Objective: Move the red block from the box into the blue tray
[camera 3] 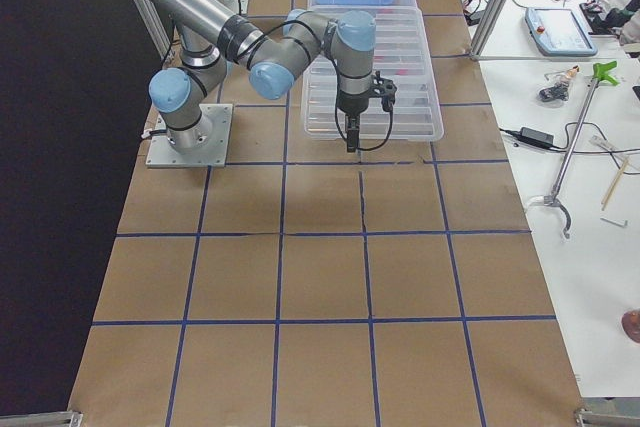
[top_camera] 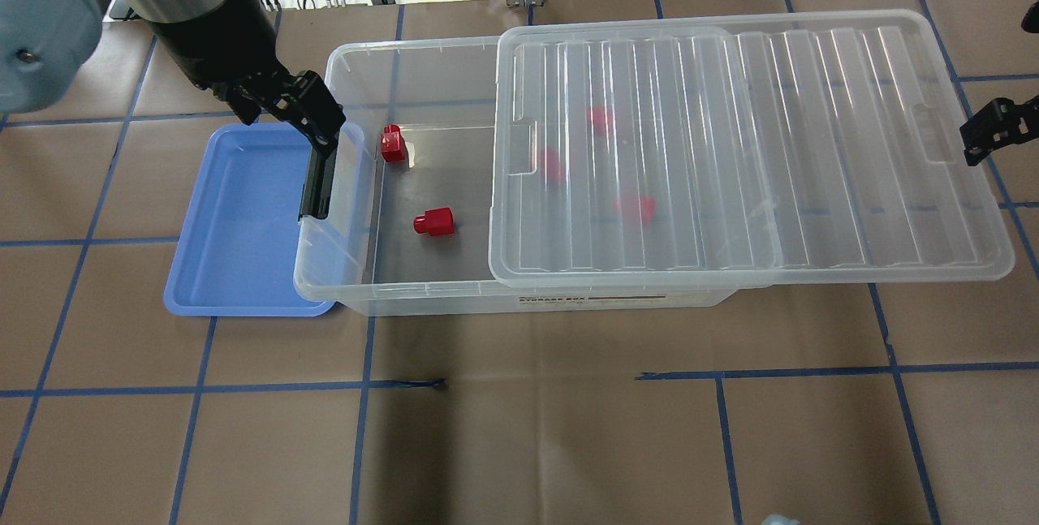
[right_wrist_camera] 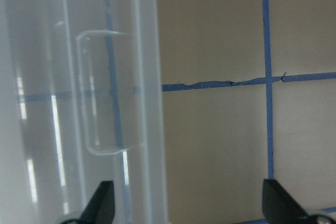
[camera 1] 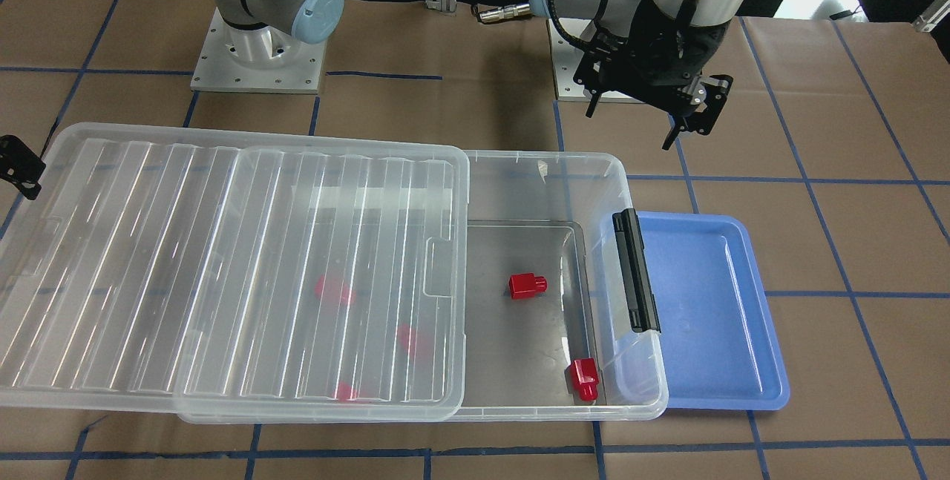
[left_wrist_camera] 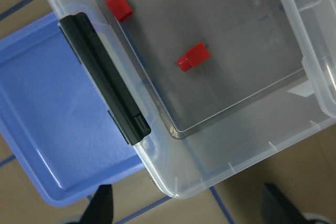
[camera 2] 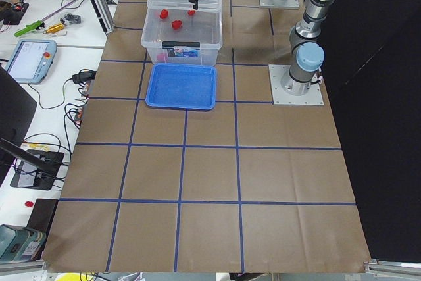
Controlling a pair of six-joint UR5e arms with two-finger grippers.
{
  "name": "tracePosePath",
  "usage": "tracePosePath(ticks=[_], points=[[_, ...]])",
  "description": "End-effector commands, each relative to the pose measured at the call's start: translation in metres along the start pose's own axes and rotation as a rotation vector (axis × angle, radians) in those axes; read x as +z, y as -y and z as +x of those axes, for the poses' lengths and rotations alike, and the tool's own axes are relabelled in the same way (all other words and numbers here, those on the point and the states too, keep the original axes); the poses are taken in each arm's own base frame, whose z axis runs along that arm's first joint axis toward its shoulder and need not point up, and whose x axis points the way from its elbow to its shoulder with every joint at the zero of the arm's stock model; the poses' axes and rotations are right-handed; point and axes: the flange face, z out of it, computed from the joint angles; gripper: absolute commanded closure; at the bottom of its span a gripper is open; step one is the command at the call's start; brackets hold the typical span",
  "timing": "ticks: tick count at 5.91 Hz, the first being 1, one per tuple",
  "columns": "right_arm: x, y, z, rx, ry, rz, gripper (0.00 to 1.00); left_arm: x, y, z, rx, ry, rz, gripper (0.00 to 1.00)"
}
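The left gripper (camera 1: 640, 122) hangs in the air over the corner of the box (camera 1: 519, 183) that is near the robot. This is the end with the black latch (camera 1: 636, 272). Its two fingers (left_wrist_camera: 103, 206) are wide apart. They hold nothing and touch nothing.

The right gripper (top_camera: 985, 132) is at the other end, just beside the edge of the lid (top_camera: 730, 160). Its fingers (right_wrist_camera: 103, 203) are wide apart too, with nothing between them. One finger is over the edge of the lid, but I cannot tell if it touches it.

The red block (camera 1: 527, 285) lies on the floor of the box, in the open part that the lid does not cover. It lies flat on its side. Its long way runs along the long way of the box. Its small nub points at the latch end, toward the blue tray (camera 1: 712, 317).

A second red block (camera 1: 583, 378) lies in the corner of the box by the latch, on the side far from the robot. Its nub points away from the robot, so its long way runs across the box.

Three more red shapes (camera 1: 334, 288) show under the lid, but they are blurry.

The lid is pushed sideways to the robot's right and sticks out past that end of the box. The blue tray sits on the table right beside the latch end. The rim of the box hangs over its edge.
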Motion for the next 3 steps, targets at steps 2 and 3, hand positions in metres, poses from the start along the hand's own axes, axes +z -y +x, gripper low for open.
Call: tracePosePath(ticks=[2, 3], points=[[-0.104, -0.008, -0.13, 0.111, 0.054, -0.032, 0.0, 0.071, 0.049, 0.011, 0.729, -0.026, -0.026, 0.02], [-0.131, -0.01, -0.173, 0.177, 0.149, -0.052, 0.0, 0.107, 0.059, 0.01, 0.763, -0.056, -0.033, 0.02]])
